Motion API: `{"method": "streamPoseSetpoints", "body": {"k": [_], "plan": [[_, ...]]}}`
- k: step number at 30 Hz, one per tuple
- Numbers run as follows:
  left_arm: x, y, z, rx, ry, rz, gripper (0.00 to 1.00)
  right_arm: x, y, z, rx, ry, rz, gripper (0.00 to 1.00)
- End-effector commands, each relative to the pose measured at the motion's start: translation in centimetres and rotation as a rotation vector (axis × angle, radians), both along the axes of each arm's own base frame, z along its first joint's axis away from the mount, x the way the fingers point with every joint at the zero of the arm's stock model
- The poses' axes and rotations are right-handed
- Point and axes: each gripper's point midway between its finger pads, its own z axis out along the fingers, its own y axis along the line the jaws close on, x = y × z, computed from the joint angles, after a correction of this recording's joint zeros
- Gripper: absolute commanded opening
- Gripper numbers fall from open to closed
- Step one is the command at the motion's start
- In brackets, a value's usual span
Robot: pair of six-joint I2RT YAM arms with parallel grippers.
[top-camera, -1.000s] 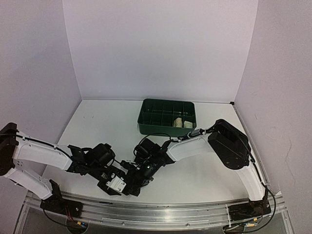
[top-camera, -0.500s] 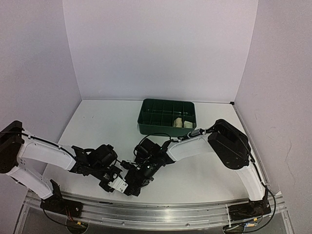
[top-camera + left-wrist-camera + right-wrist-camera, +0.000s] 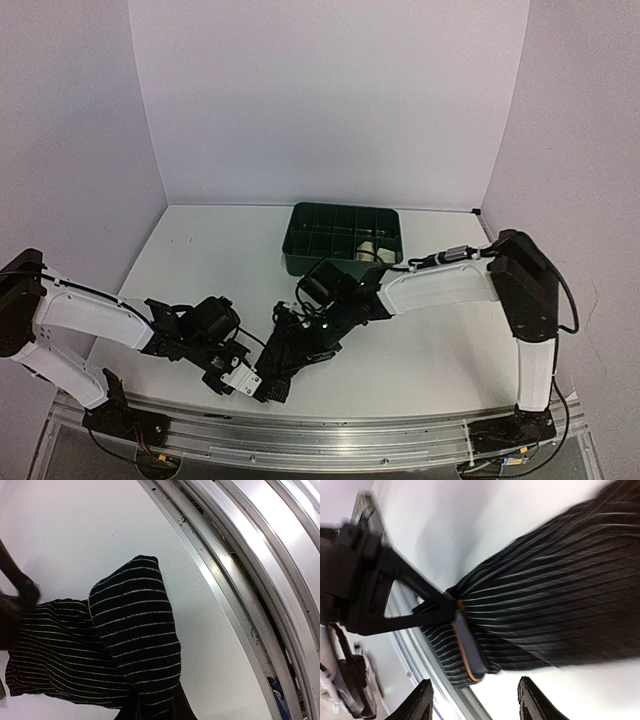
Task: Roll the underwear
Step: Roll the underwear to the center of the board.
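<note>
We find the left gripper (image 3: 252,383) low over the white table (image 3: 75,530), well in front of the green compartment tray (image 3: 292,250) and off to that tray's left. Its jaws are pinched together on one corner of the black striped underwear (image 3: 130,635); the right wrist view shows one padded finger pressed flat against the cloth. The garment lies on the table between the tray and the metal rail (image 3: 240,580), much closer to the rail. It is partly folded, with a narrower flap lying over the flatter striped part. Next comes the right gripper (image 3: 475,681), reaching from the tray's side down toward the same cloth. Its jaws stand wide apart with nothing between them, so it holds nothing. In the left wrist view a dark, blurred finger sits at the cloth's edge nearer the tray, and we cannot tell whether it touches. Farther right, two cream rolls (image 3: 372,250) sit in compartments at the tray's near right corner. We cannot make out more of them.
</note>
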Motion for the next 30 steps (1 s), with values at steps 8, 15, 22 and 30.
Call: {"method": "streamPoseSetpoints", "body": {"k": [8,15,22,30], "plan": [[-1.3,1.0,-0.7,0.039,0.067,0.006,0.0,7.2,-4.5,-4.2,-0.241,-0.053,-0.527,0.56],[-1.5,1.0,-0.6,0.033,0.066,-0.01,0.0,9.6,-4.4,-7.2,-0.192,0.015,-0.599,0.45],[-1.2,0.6,-0.4,0.026,0.06,-0.01,0.0,10.0,-1.7,-7.7,-0.133,0.073,-0.536,0.18],[-2.7,0.3,1.2,0.035,0.22,0.025,0.0,12.7,-2.7,-6.4,-0.117,0.019,-0.596,0.0]]}}
